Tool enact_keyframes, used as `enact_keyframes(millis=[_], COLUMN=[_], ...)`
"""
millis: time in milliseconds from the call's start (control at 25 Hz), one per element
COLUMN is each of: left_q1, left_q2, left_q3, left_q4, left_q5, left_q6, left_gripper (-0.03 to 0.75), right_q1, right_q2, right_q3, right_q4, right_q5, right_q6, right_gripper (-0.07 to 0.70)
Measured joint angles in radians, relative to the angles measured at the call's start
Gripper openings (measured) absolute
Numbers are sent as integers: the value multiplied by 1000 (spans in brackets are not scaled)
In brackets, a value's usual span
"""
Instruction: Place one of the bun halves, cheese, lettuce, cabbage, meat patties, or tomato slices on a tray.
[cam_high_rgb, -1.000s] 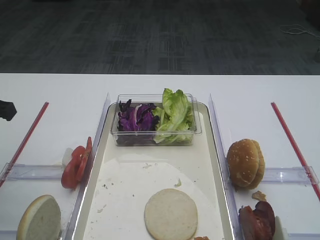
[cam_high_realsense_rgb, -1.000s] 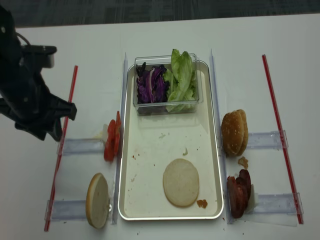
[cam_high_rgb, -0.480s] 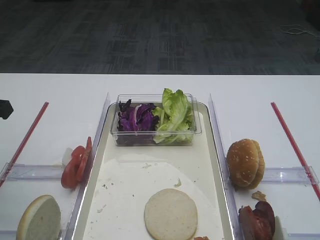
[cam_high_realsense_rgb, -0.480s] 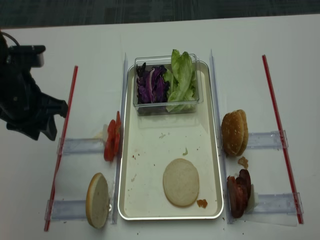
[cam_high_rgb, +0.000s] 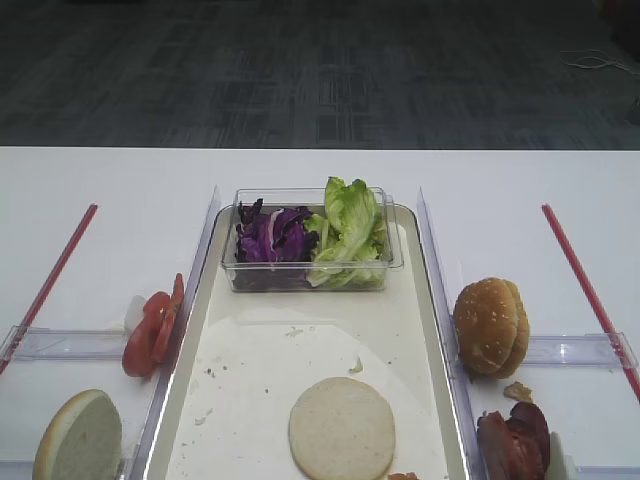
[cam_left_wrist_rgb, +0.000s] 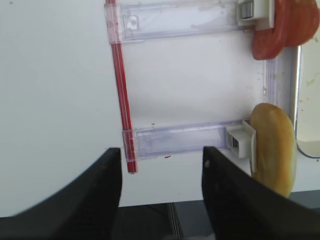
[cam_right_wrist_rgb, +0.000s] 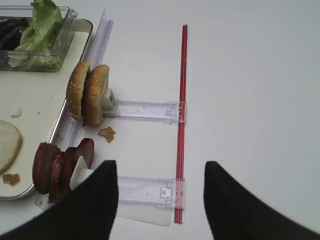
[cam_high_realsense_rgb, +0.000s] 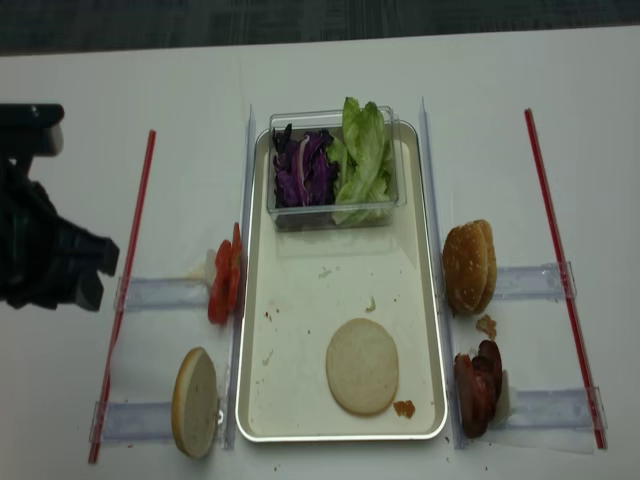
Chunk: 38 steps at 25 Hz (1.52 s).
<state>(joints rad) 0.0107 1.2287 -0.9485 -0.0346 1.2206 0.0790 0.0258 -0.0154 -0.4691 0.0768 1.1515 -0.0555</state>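
Observation:
A pale bun half (cam_high_rgb: 342, 428) (cam_high_realsense_rgb: 362, 365) lies flat on the tray (cam_high_rgb: 187, 350) (cam_high_realsense_rgb: 243, 300) near its front. Another bun half (cam_high_realsense_rgb: 194, 401) (cam_left_wrist_rgb: 272, 145) stands on edge left of the tray, with tomato slices (cam_high_rgb: 150, 325) (cam_left_wrist_rgb: 285, 25) behind it. Lettuce (cam_high_rgb: 350, 232) and purple cabbage (cam_high_rgb: 272, 237) fill a clear box. Meat patties (cam_high_realsense_rgb: 478, 388) (cam_right_wrist_rgb: 57, 165) stand right of the tray. Cheese is not in view. My left gripper (cam_left_wrist_rgb: 160, 152) hangs open and empty over the table left of the tray. My right gripper (cam_right_wrist_rgb: 160, 165) is open and empty, right of the patties.
The clear plastic box (cam_high_rgb: 310, 270) sits at the tray's far end. Sesame bun tops (cam_high_rgb: 490, 325) stand right of the tray. Red strips (cam_high_rgb: 50, 275) (cam_high_rgb: 585, 285) and clear rails (cam_right_wrist_rgb: 145, 110) lie on both sides. My black left arm (cam_high_realsense_rgb: 45, 265) is at the far left.
My left arm has drawn back to the left, away from the tray and out of the first high view, and its jaws have widened. The food has not moved.

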Motion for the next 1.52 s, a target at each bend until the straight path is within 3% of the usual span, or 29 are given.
enact_keyframes(millis=[560,1360,1520], left_q1=[0,0,0], left_q2=[-283,-620,-648], left_q3=[120,387,424], left_q4=[-4,-4,-17], left_q5=[14,26,-4], left_q6=[0,2,2], left_gripper=[349,349,349], right_q1=[0,0,0], right_q2=[0,0,0], right_q3=[0,0,0], right_q4=[0,0,0], right_q5=[0,0,0], right_q6=[0,0,0], right_gripper=[409,409,409])
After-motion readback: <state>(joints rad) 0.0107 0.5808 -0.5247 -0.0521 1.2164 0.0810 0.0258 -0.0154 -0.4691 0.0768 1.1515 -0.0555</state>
